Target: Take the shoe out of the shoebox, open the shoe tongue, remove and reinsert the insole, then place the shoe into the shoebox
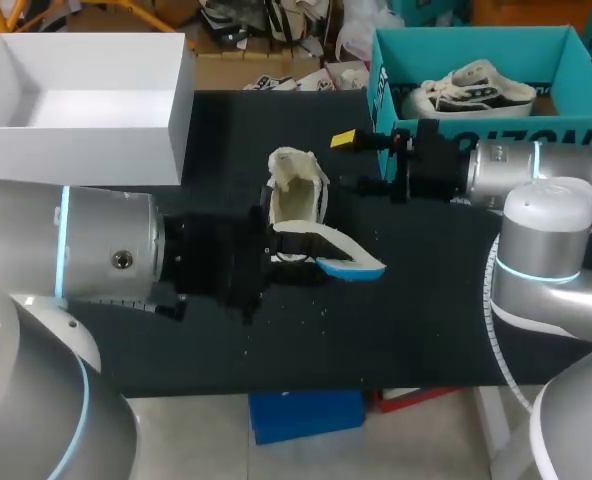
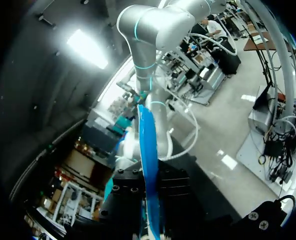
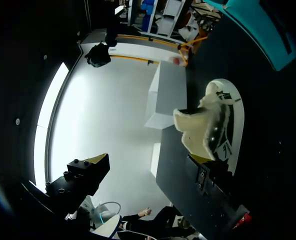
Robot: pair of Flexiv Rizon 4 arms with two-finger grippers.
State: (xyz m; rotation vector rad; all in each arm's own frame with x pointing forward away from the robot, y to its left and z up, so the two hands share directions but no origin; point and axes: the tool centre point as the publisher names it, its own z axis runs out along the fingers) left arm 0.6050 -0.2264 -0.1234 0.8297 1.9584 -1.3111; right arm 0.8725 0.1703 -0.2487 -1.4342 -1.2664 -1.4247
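Centrally, cream shoe (image 1: 298, 190), white-and-blue insole (image 1: 348, 256)

Left fingers (image 2: 124, 197) clamp insole (image 1: 351, 262); right fingers (image 1: 343, 139) spread apart.

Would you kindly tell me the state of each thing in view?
Shoe: on table, tongue open.
Left pincer: shut on insole.
Insole: out of the shoe.
Right pincer: open, beside shoe.
Teal box: open, second shoe inside.
White box: open.
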